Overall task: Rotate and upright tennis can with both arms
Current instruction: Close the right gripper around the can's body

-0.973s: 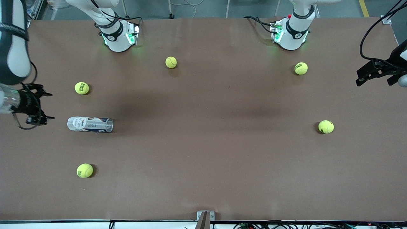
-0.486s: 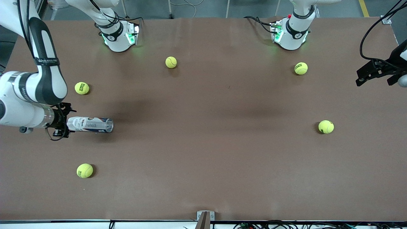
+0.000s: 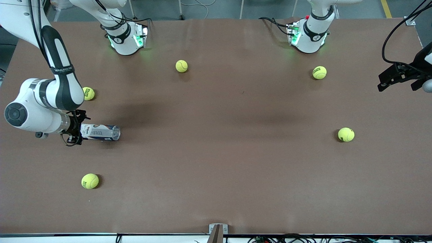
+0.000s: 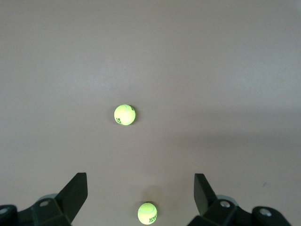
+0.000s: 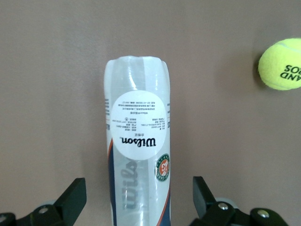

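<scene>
The tennis can [image 3: 101, 132] lies on its side on the brown table [image 3: 216, 168], toward the right arm's end. It is a clear tube with a white-and-navy label. My right gripper [image 3: 78, 130] is open and low over the can's closed end. In the right wrist view the can [image 5: 137, 155] runs between the two spread fingers [image 5: 75, 193], with a gap on each side, under the right gripper [image 5: 138, 188]. My left gripper [image 3: 384, 82] waits open and empty over the table's edge at the left arm's end. It is also open in the left wrist view [image 4: 141, 181].
Several yellow-green tennis balls lie loose: one beside the right arm's elbow [image 3: 88, 93], one nearer the front camera than the can [image 3: 90, 181], one between the bases [image 3: 181, 66], two toward the left arm's end [image 3: 319, 72] [image 3: 346, 134].
The right arm has swung in from the table's end toward the can. Its open gripper now straddles the can's closed end. The can and the left arm have not moved.
</scene>
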Robot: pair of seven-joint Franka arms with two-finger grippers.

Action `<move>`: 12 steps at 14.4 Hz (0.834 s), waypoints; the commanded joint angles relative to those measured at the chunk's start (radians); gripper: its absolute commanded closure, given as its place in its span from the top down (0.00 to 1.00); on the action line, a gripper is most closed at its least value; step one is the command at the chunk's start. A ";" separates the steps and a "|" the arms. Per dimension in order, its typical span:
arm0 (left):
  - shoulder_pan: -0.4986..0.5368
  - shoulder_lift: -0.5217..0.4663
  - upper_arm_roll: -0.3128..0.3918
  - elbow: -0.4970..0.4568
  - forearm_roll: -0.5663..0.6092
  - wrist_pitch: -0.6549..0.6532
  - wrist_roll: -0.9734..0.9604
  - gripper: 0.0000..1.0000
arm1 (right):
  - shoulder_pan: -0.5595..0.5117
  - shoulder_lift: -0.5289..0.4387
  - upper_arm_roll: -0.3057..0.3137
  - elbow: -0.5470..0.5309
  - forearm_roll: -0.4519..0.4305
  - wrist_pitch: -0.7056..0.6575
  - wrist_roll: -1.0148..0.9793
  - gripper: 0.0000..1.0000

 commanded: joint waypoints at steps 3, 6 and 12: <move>0.003 0.005 0.001 0.014 -0.011 -0.007 0.015 1.00 | 0.004 0.024 0.004 -0.061 0.012 0.109 0.032 0.99; 0.003 0.005 0.001 0.014 -0.011 -0.007 0.015 1.00 | 0.004 0.050 0.004 -0.084 0.012 0.181 0.032 1.00; 0.003 0.005 0.001 0.013 -0.011 -0.007 0.015 1.00 | 0.004 0.090 0.004 -0.105 0.011 0.257 0.032 0.99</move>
